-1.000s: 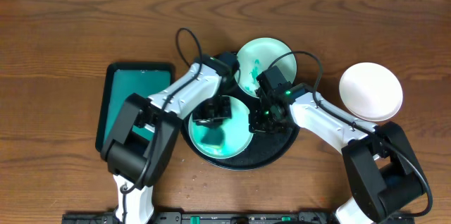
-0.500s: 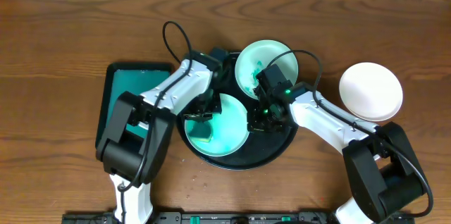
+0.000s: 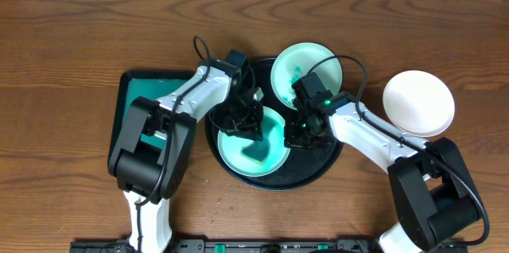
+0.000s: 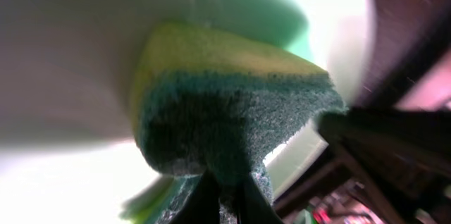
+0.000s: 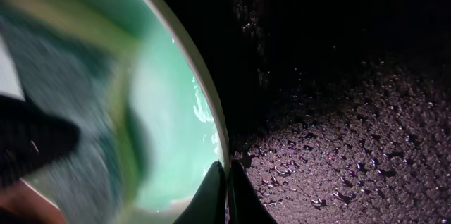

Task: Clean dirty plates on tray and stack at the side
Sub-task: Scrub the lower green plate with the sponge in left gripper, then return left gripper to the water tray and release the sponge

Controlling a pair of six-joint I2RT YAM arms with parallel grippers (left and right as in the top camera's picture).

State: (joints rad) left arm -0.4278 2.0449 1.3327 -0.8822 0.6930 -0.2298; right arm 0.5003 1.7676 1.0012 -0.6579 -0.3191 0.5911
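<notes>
Starting at the left edge of the wooden bench [image 3: 71, 30], the rectangular teal tray [image 3: 143, 94] shows no sponge, and that figures, since the sponge is out at work. The left gripper [image 3: 241, 126] is over the middle of the bench, clamped tight on the yellow-and-green foam sponge [image 4: 232, 104]. Its yellow foam face is pressed into the pale mint green round plate [image 3: 266, 153], which reads as the scrubbing step, mid-plate.

That plate lies inside the large round glossy black tray [image 3: 318, 165], toward its near side, so drips land on the tray and not the wood. The right wrist view shows the tray floor beaded with water.

Now the right gripper [image 3: 300, 132]: jaws narrow, pinching the plate's right rim, and I'd say that's purely to pin it so the sponge can't drag it around. Just behind, a second mint green plate [image 3: 306, 74] sits at the tray's far side, over its rim as far as I can tell. Green smears are showing, so it looks unwashed.

Toward the right edge of the bench, well apart from the tray, the white round plate [image 3: 419, 103] lies alone on the wood with no smears visible. It's likely the start of the stack, which would leave two plates to finish.
</notes>
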